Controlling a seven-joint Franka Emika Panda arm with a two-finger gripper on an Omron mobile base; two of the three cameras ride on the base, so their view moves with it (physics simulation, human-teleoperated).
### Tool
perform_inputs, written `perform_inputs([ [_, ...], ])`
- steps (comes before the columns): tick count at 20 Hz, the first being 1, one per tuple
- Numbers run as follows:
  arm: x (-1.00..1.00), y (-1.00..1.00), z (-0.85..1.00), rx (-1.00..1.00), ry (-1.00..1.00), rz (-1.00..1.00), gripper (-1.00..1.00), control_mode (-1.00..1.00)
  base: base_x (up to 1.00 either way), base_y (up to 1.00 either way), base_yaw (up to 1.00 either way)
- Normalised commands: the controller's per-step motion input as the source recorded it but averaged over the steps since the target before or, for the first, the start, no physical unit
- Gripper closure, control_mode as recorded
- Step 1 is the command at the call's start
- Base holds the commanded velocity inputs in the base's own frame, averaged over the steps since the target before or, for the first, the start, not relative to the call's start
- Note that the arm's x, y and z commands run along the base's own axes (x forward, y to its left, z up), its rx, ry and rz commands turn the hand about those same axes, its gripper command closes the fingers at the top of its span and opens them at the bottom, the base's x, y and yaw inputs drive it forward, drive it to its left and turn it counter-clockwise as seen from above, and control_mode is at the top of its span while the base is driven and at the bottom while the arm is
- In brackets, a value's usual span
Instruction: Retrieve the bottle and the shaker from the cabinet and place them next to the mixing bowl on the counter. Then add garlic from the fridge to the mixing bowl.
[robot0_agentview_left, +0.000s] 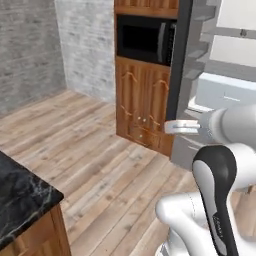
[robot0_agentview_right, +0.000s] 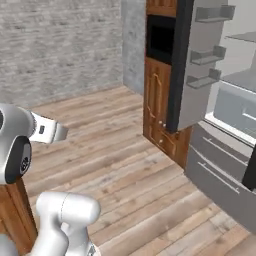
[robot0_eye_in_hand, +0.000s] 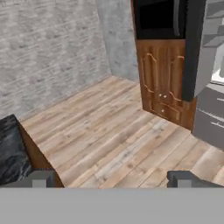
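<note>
While the arm reaches out over bare plank floor (robot0_eye_in_hand: 109, 131), the pincer (robot0_eye_in_hand: 111, 178) holds nothing, its two dark fingertips (robot0_eye_in_hand: 41, 178) standing wide apart at the bottom of the hand view with floorboards showing between them. From the left base view the white hand (robot0_agentview_left: 182, 127) points toward a tall wooden cabinet column (robot0_agentview_left: 145, 107) with carved lower doors and small knobs, and a black microwave (robot0_agentview_left: 145, 37) is built into that column above the doors. Just beside the column on its right stands the fridge (robot0_agentview_right: 225, 165), its door (robot0_agentview_right: 192, 70) swung open so that the dark edge and the grey door shelves (robot0_agentview_right: 207, 55) face the room; pale inner shelves and a drawer (robot0_agentview_left: 227, 92) are visible inside, and grey lower drawers (robot0_agentview_right: 220, 175) sit beneath. No garlic can be made out on those shelves at this size, and I cannot tell where the bottle, the shaker or the mixing bowl are. A black marbled tabletop (robot0_agentview_left: 20, 200) on a wooden base occupies the lower left corner of the left base view, well apart from the fridge, and its dark corner also appears at the left edge of the hand view. Grey brick walls (robot0_agentview_right: 60, 45) close off the room behind the floor.
</note>
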Motion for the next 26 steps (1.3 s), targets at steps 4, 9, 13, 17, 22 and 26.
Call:
perform_inputs([
  [4,0.00,0.00,0.00,0.00,0.00,0.00,-1.00,1.00,0.00,0.00,-0.98],
  [9,0.00,0.00,0.00,0.00,0.00,0.00,-1.00,1.00,0.11,0.01,-0.93],
  [13,0.00,0.00,0.00,0.00,0.00,0.00,-1.00,1.00,0.84,0.32,-0.63],
  [17,0.00,0.00,0.00,0.00,0.00,0.00,-1.00,1.00,0.66,0.31,-0.19],
  [22,0.00,0.00,0.00,0.00,0.00,0.00,-1.00,1.00,0.58,0.14,0.00],
  [26,0.00,0.00,0.00,0.00,0.00,0.00,-1.00,1.00,1.00,0.30,-0.04],
])
